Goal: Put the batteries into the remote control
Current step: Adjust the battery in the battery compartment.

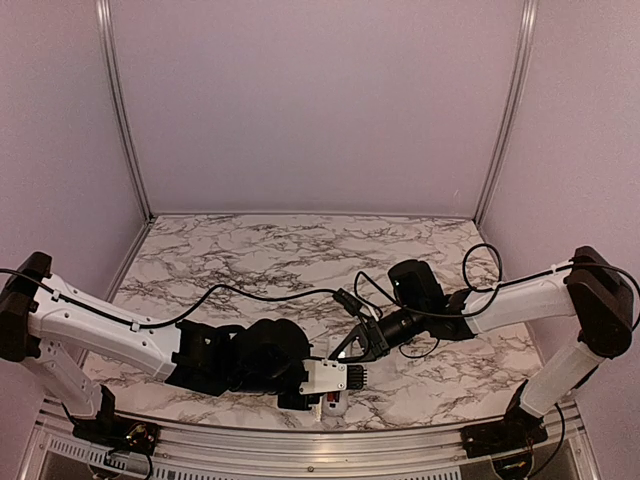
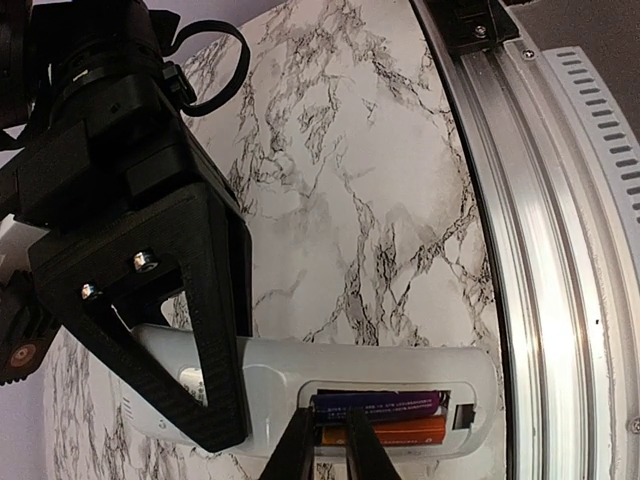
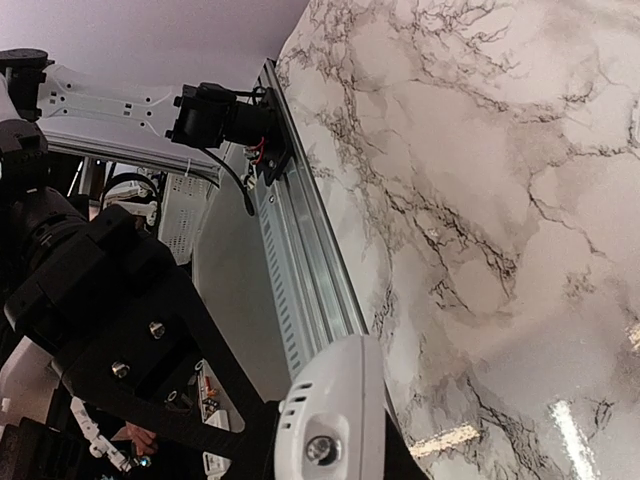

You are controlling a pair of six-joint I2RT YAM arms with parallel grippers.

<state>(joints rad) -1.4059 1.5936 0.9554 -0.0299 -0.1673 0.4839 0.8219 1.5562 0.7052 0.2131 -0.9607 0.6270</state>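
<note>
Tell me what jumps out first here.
The white remote, clamped in the right gripper at the table's near edge, lies with its back open. Two batteries, one dark and one orange, sit side by side inside, and the left gripper is right at them.

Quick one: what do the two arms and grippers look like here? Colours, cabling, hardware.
Both have white links with black joint housings and black wrists: left arm, right arm. Loose black cables run along each. The right gripper has black triangular fingers fixed with silver screws; the left gripper shows slim black fingertips.
</note>
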